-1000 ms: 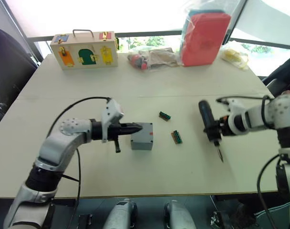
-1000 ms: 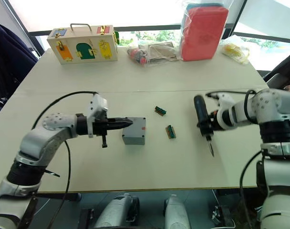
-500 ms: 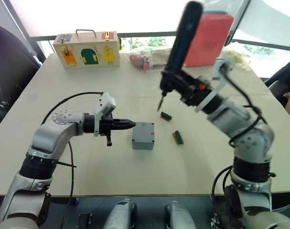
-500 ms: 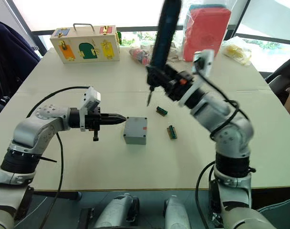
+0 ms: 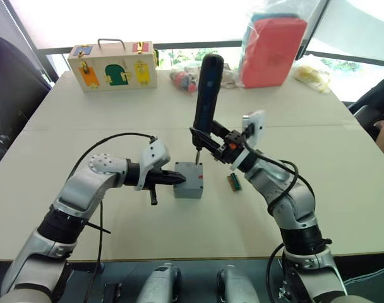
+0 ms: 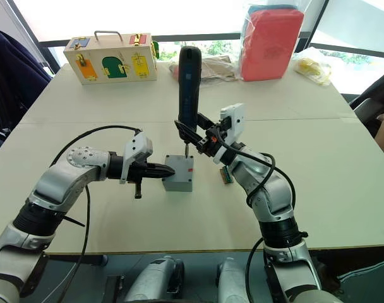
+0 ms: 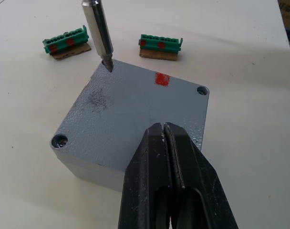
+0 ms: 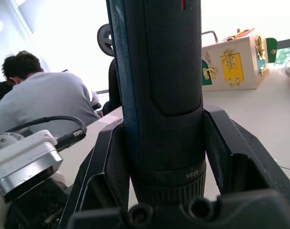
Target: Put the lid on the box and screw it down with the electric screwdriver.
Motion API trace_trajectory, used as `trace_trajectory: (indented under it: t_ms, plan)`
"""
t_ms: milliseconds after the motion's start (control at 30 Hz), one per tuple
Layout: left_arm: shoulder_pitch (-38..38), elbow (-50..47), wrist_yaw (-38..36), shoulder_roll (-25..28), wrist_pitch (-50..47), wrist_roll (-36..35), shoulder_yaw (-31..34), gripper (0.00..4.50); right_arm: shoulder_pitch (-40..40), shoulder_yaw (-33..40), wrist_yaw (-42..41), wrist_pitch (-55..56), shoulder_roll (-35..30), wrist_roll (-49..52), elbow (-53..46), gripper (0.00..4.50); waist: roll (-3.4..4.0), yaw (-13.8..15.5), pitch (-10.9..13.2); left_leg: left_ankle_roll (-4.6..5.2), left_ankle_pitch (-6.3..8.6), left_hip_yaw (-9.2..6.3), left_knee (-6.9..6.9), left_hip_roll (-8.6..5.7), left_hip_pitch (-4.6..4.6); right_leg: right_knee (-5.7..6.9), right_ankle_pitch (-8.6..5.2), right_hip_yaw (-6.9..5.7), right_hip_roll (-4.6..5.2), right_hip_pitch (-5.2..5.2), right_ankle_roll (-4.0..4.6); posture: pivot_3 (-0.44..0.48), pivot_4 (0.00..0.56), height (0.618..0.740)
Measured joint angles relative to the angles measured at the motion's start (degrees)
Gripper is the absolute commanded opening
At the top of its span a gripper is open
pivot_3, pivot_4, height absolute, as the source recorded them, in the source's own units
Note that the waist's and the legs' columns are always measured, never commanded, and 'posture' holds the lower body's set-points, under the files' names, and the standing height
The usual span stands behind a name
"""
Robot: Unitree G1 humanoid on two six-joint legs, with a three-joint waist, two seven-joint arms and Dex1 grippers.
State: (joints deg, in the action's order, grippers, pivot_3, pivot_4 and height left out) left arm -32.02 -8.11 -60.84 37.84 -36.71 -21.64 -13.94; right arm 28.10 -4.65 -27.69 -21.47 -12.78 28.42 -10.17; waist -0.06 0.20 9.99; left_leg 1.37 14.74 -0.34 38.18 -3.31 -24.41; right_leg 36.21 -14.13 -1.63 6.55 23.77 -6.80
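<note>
Left fingers together, right clamped.

The electric screwdriver bears small white lettering near its collar (apparently "Max")

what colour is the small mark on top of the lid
Red, on the grey lid; clearest in the left wrist view.

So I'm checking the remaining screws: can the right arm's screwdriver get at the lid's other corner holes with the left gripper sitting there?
Probably yes. The left gripper, shut, presses on the lid mid-edge, leaving both visible corner holes uncovered. The screwdriver bit already stands in one corner.
</note>
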Motion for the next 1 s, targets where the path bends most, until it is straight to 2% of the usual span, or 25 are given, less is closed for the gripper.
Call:
trace_trajectory:
  t_ms: [333,1000]
  plan:
    - [-0.3,0.4,-0.7,0.0,0.3,0.7,-0.1,0.0,-0.6,0.8,-1.7,3.3,0.3,-2.9,3.5,1.77,0.0,0.0,0.0,0.0,0.0,0.0,0.0,0.0,0.01,0.0,0.0,0.0,0.0,-0.01,0.0,0.0,0.15,0.74]
    - [-1.5,3.4,-2.8,-1.2,3.6,2.6,-0.5,0.0,-0.3,5.3,-1.1,1.7,1.6,0.0,2.1,1.77,0.0,0.0,0.0,-0.01,-0.01,0.0,0.0,0.0,0.01,0.01,0.0,0.0,0.0,-0.01,0.0,0.0,0.15,0.74]
